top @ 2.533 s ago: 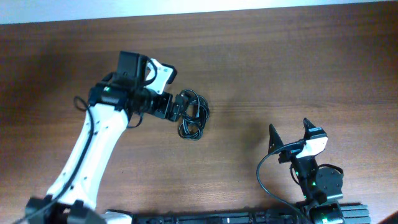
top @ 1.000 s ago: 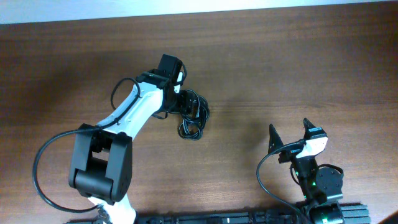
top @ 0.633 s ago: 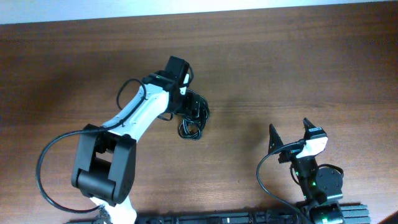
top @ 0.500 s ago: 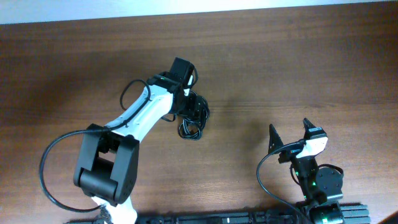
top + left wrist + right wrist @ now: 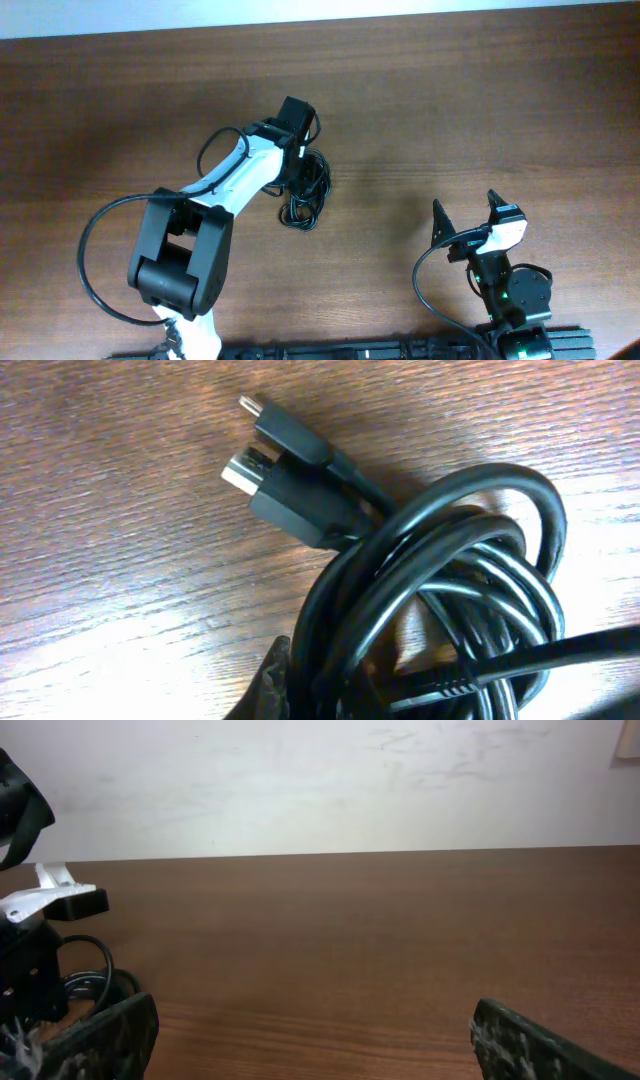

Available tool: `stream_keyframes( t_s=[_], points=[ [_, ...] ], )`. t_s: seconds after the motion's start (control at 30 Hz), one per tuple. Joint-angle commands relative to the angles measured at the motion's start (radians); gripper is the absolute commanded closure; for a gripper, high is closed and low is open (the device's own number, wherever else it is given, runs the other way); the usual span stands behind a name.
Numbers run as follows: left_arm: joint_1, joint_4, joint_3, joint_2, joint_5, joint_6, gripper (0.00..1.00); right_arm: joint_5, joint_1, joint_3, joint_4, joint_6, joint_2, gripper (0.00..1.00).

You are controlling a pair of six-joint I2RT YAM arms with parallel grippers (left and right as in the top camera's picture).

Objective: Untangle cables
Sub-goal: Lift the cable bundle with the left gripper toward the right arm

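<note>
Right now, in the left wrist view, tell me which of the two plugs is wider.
The lower plug, with the broad pale tip. The upper plug beside it is slimmer, with a narrow metal tip.

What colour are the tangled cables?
The cables are glossy black, clearest in the left wrist view.

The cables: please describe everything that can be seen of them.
The cables are thin, glossy black cords wound into one tangled bundle of overlapping loops, lying on the brown wooden table near its middle. Two plug ends with metallic tips stick out side by side. The left gripper is shut at the bundle's upper edge, apparently pinching a strand.
</note>
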Motion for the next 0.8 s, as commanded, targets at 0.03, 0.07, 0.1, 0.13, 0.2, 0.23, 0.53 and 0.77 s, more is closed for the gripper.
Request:
stream_keyframes(
  t_s=[0.03, 0.07, 0.1, 0.13, 0.2, 0.23, 0.53, 0.77],
  points=[
    [-0.001, 0.005, 0.006, 0.008, 0.010, 0.000, 1.00, 0.008, 0.005, -0.005, -0.006, 0.005, -0.008, 0.02],
    [-0.001, 0.004, 0.008, 0.008, 0.019, 0.000, 1.00, 0.008, 0.005, -0.005, -0.006, 0.005, -0.008, 0.02],
    [-0.001, 0.005, 0.010, 0.004, 0.036, 0.000, 1.00, 0.008, 0.005, -0.005, -0.006, 0.005, -0.008, 0.02],
    [-0.001, 0.004, 0.014, 0.000, 0.044, 0.000, 1.00, 0.008, 0.005, -0.005, -0.006, 0.005, -0.008, 0.02],
    [0.001, 0.004, 0.026, -0.021, 0.061, 0.002, 1.00, 0.008, 0.005, -0.005, -0.006, 0.005, -0.008, 0.02],
    [0.001, 0.007, 0.032, -0.036, 0.079, 0.023, 1.00, 0.008, 0.005, -0.005, -0.006, 0.005, -0.008, 0.02],
    [0.001, 0.064, 0.051, -0.267, 0.289, 0.282, 1.00, 0.008, 0.005, -0.005, -0.006, 0.005, -0.008, 0.02],
    [0.001, 0.120, 0.051, -0.432, 0.511, 0.495, 1.00, 0.008, 0.004, -0.005, -0.005, 0.005, -0.008, 0.02]
  ],
)
